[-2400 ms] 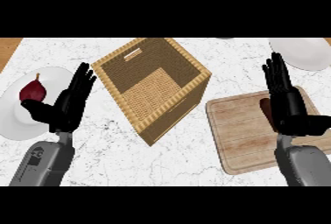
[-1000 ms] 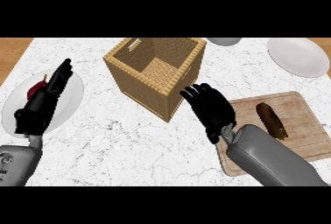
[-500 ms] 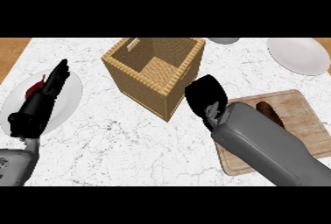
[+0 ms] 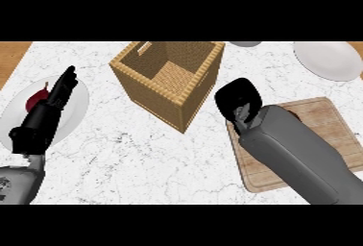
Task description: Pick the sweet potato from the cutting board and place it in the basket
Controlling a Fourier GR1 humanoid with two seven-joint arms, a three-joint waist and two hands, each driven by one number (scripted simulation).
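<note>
White marble surface [image 4: 142, 158]. The right forearm [image 4: 297, 153] lies slanted across the board [image 4: 333, 125], its hand [image 4: 237, 98] tipped downward at the board's corner, just beside the basket [image 4: 152, 93] — spread or curled, I cannot tell. The left hand [image 4: 46, 115] rests straight-fingered over a plate [image 4: 74, 115]. The sweet potato [image 4: 292, 114] — a dark sliver — shows on the board behind the forearm.
</note>
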